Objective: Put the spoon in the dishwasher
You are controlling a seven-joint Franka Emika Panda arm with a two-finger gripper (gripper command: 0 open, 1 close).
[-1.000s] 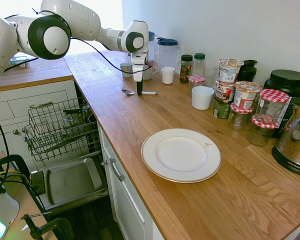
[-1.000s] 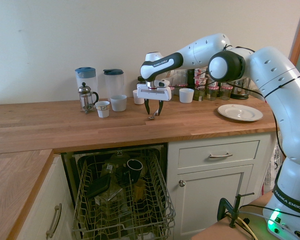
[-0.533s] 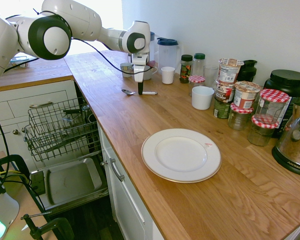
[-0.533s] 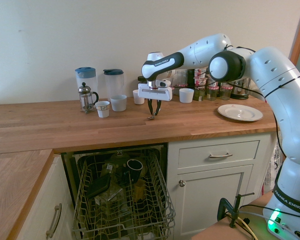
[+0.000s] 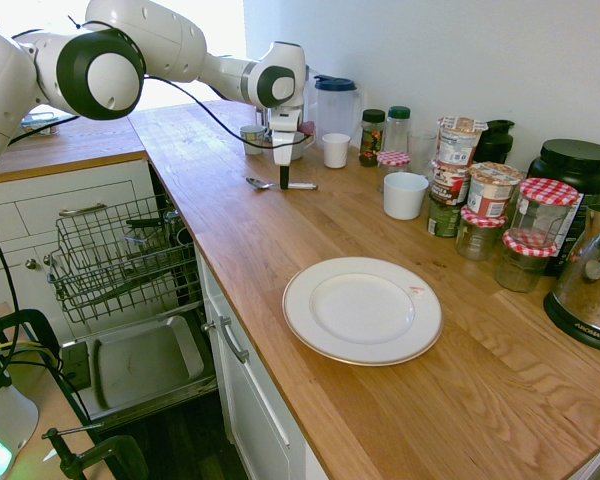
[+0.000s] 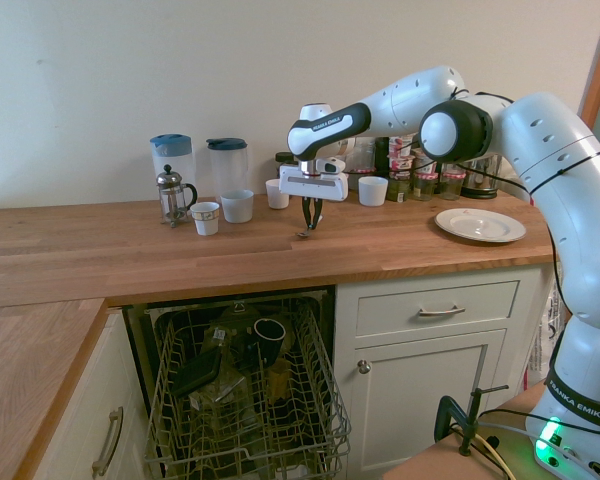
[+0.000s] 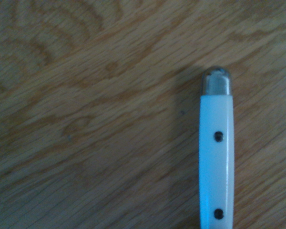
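Spoon (image 5: 280, 184) sits in the pincer (image 5: 283, 181), whose fingers have drawn together on its white handle since a moment ago — the grasp looks made. It rests low at the wooden surface (image 5: 280, 250), apparently not lifted clear. Below, the dishwasher (image 6: 242, 395) stands open with its rack pulled out — lifting seems next.
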